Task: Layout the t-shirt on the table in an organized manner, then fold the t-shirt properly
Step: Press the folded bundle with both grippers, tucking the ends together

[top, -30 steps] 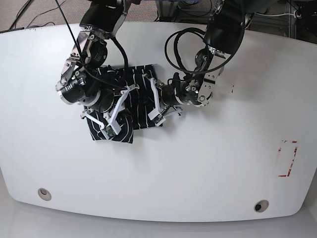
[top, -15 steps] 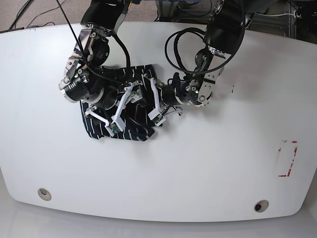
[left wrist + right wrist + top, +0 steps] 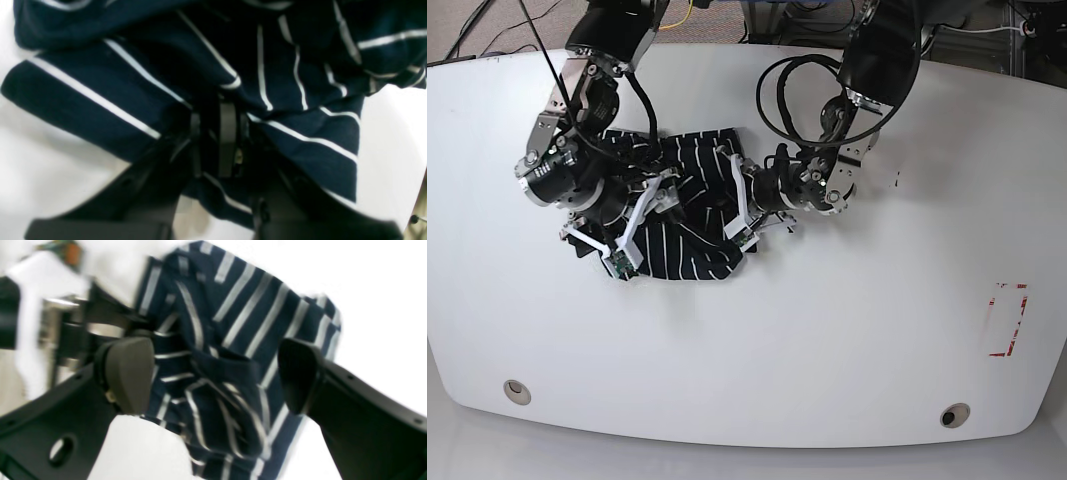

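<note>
Left wrist: left gripper clenched on a fold of the t-shirt, bunched cloth ahead of it, bare white counter either side

Right wrist: right gripper spread wide, fingers straddling the crumpled shirt, not touching it

Base: shirt bunched between both arms, upper-left of centre; plenty of free counter right and front, red mark near the right edge

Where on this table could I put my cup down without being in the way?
The table is bare along the whole near edge between the two metal holes, and on the right up to the red mark. The upper left is crowded: the t-shirt and both arms are there.
</note>
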`<state>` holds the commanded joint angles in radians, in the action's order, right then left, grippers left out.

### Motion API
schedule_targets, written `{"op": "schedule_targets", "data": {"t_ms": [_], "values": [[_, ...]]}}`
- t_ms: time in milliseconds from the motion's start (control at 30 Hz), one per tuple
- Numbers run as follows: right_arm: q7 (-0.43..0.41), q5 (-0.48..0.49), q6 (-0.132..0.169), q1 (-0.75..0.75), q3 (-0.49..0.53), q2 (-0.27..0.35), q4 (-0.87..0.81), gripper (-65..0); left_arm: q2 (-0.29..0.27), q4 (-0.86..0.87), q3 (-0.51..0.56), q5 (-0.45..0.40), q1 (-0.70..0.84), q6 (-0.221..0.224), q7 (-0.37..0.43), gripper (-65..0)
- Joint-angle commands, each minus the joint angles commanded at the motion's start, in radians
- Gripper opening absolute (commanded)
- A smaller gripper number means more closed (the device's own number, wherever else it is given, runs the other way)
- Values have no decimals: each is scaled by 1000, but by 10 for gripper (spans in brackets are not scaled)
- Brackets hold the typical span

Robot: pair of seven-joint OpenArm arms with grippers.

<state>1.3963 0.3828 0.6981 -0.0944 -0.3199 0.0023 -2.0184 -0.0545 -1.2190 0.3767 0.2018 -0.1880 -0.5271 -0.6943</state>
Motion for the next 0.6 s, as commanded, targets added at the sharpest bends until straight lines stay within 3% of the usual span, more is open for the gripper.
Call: {"op": "schedule_targets", "data": {"t_ms": [300,400,567,600], "values": [[-1,0,0,51,-8,3,6,-89,0,0,-52,-2,-3,-5,0,-593],[-31,0,0,81,-6,0,17,-116,0,0,-52,-2,-3,-5,0,-593],[-91,2,0,107,-5,0,74,-243,0,0,-52,-2,-3,-5,0,-593],[-101,2,0,107,-3,0,87,-298,0,0,-52,-2,-3,-5,0,-593]]}}
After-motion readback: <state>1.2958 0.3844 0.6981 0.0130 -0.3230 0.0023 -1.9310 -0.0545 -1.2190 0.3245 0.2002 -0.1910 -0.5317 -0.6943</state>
